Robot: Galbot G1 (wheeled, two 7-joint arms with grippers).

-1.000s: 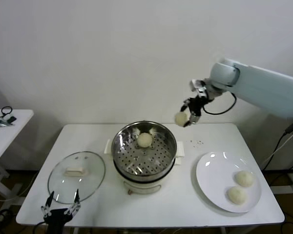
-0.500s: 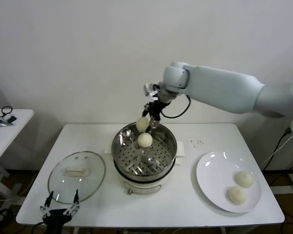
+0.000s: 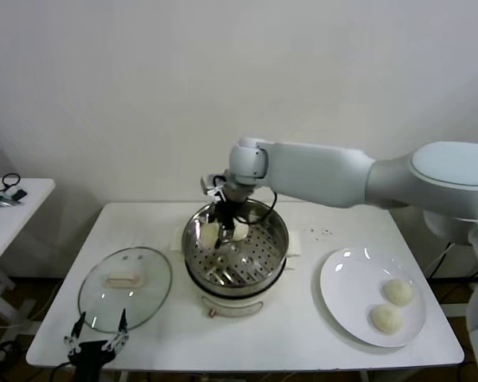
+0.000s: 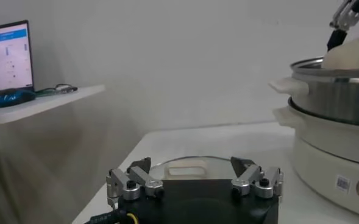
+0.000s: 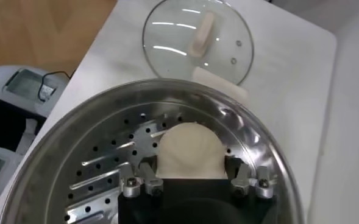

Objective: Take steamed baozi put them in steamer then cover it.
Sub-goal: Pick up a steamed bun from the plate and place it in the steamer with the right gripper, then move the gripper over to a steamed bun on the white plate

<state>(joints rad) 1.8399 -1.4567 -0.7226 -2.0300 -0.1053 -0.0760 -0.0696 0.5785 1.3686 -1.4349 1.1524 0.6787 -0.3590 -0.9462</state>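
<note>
Holding one baozi (image 3: 211, 234) between its fingers, your right tool (image 3: 216, 232) hangs inside the steamer (image 3: 235, 248), on the side nearer the glass lid (image 3: 125, 287). In the right wrist view you can see this bun (image 5: 189, 151) squeezed between the two fingers (image 5: 243, 176), with the shiny holed floor of the pot (image 5: 106, 176) below it. You cannot tell if the bun touches the floor yet. A second bun (image 3: 240, 231) sits in the steamer just beside the held one, partly hidden by the tool. Two more buns (image 3: 398, 291) (image 3: 386, 318) lie on the white plate (image 3: 346, 286), which sits on the surface (image 3: 303, 334) to the right of the steamer, well apart from it. The steamer stands in the middle of the surface on its cream base (image 3: 233, 302). The glass lid lies flat on the surface to the left of the steamer, with its cream handle up. Your left tool (image 3: 98, 341) waits low at the near edge of the surface, just by the lid, with its fingers (image 4: 130, 182) spread wide and nothing in them. From the left wrist view, the steamer (image 4: 334, 91) stands off to one side and the held bun (image 4: 348, 53) peeks over its rim. A small side table (image 3: 8, 207) stands off to the left with some things on it.
</note>
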